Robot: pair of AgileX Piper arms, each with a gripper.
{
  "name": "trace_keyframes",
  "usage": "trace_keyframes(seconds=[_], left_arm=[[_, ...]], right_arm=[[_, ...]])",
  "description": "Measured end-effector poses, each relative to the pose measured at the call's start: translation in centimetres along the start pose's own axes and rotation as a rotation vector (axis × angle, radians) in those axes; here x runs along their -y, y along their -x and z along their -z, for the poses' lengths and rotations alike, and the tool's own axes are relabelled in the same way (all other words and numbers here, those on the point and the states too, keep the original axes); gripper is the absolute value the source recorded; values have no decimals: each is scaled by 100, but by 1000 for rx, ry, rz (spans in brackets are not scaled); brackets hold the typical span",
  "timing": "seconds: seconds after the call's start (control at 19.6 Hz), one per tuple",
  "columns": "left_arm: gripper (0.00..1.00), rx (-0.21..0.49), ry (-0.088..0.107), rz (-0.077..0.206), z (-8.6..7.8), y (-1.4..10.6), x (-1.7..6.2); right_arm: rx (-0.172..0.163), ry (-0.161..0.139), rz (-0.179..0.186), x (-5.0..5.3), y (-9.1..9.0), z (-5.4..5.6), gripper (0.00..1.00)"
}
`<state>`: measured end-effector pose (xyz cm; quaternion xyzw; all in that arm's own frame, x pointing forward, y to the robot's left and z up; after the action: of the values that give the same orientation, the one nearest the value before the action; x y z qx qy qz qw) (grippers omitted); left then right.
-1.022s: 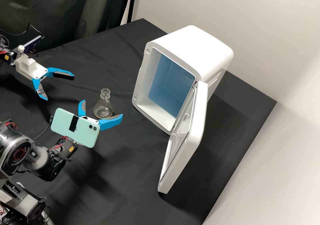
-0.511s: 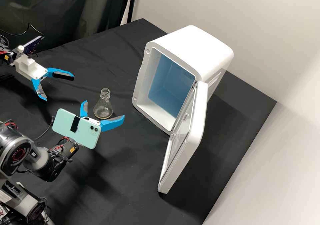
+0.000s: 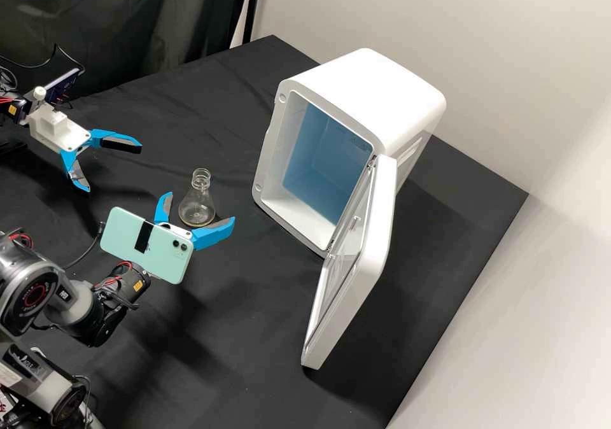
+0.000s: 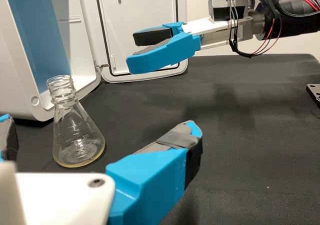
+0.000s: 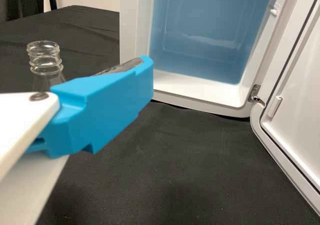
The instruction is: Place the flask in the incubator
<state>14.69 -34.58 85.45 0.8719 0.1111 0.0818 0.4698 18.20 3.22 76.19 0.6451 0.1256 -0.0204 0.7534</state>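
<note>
1 clr conical glass flask (image 3: 196,201) | upright | wht boxy incubator (image 3: 382,91), open

High slant over bench (image 3: 223,98), wrist views share flask (image 4: 75,130)

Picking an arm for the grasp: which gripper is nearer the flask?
The right gripper, the one carrying the mint phone: its open fingers are close by the flask. The left gripper sits farther back.

The flask (image 3: 195,201) stands on the bench (image 3: 223,333) just ahead of the right gripper (image 4: 131,50), the incubator (image 3: 375,91) lies farther ahead, and the left gripper (image 3: 109,165) is off to its left.
</note>
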Motion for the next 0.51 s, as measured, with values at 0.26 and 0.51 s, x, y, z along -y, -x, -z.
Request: trace_keyframes(seconds=[0.26, 0.51], left_arm=[[100, 0, -8, -9, -6, 6, -18], [100, 0, -9, -10, -7, 7, -20]], right_arm=[[-5, 0, -6, -11, 4, 8, 0], [-7, 0, -9, -16, 7, 12, 0]])
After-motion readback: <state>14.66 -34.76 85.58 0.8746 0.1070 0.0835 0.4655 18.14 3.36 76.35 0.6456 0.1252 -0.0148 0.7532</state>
